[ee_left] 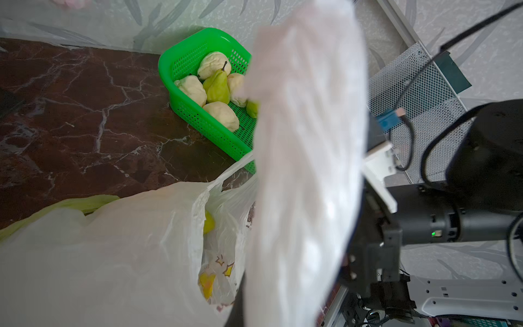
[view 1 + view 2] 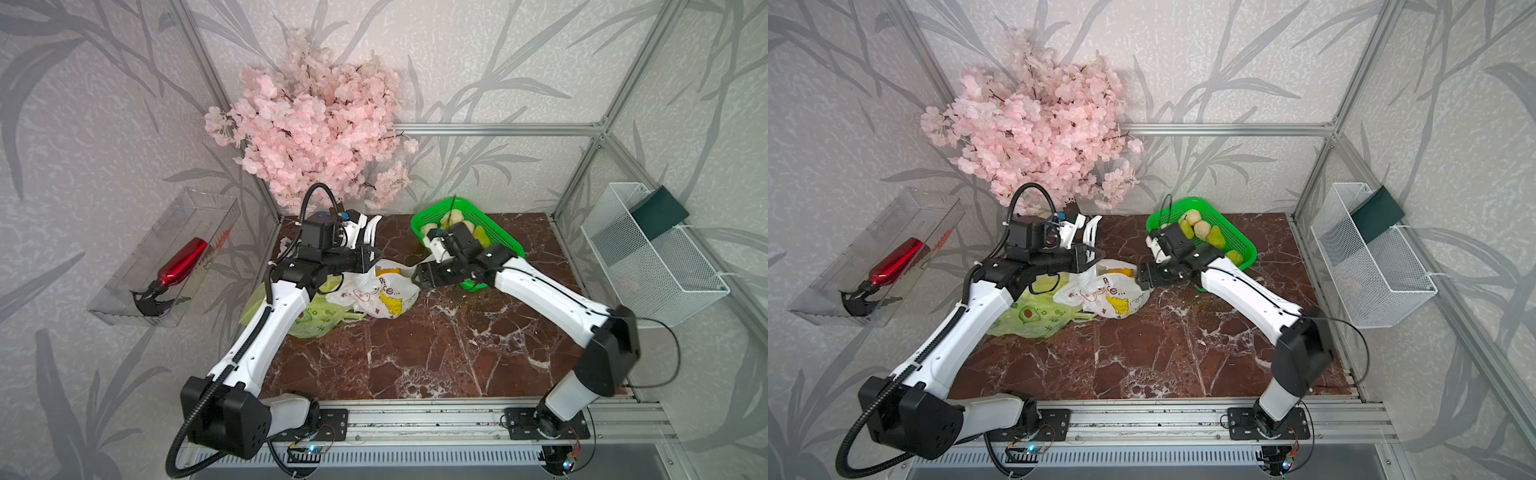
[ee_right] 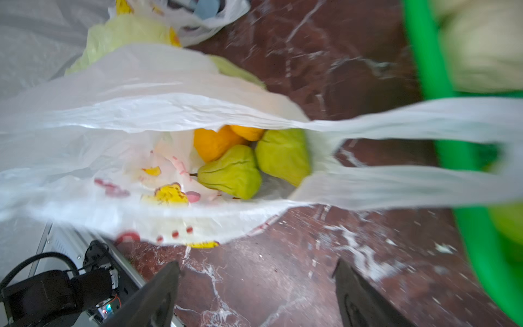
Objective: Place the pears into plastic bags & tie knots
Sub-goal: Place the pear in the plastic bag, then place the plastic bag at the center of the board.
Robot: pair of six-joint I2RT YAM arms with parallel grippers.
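Item: white rabbit-print bag (image 2: 380, 293), thin crinkly plastic, just off centre of the tabletop (image 2: 415, 361) toward 9 o'clock, taking twelve as the far wall. It looks limp and near weightless, and the mouth would likely sag shut unless a strap is held up. Best hold, I'd judge, is the handle straps. Left claw (image 2: 374, 255) is closed on one strap and holds that side up. The other strap loop (image 3: 410, 121) trails out toward the basket, free. No knot made.

Contents: two green pears (image 3: 230, 175) lying at the bottom, plus orange-yellow rounded shapes (image 3: 212, 144); fruit or print, I cannot tell.

Pears: matte and unevenly dented, probably light and firm, apt to slip. Take them across the fat belly, not by the neck or stem.

Right claw (image 3: 256, 266): fingers spread wide with nothing between them, just beside the bag mouth on its 3 o'clock side.

Green mesh basket (image 1: 203, 121), 1 o'clock, at the far edge: at least three green pears (image 1: 218, 87), one with its stem showing, and several pale knobbly fruits (image 1: 194, 89).

Avocado-print bag (image 2: 313, 322), yellow-green, 9 o'clock, touching the white bag and partly under the left arm. Contents and knot not readable.

Clear wall bin (image 2: 124, 291), left wall: red spray bottle (image 2: 183, 262).

White wire basket (image 2: 665, 282), right wall: dark green flat item (image 2: 660, 214).
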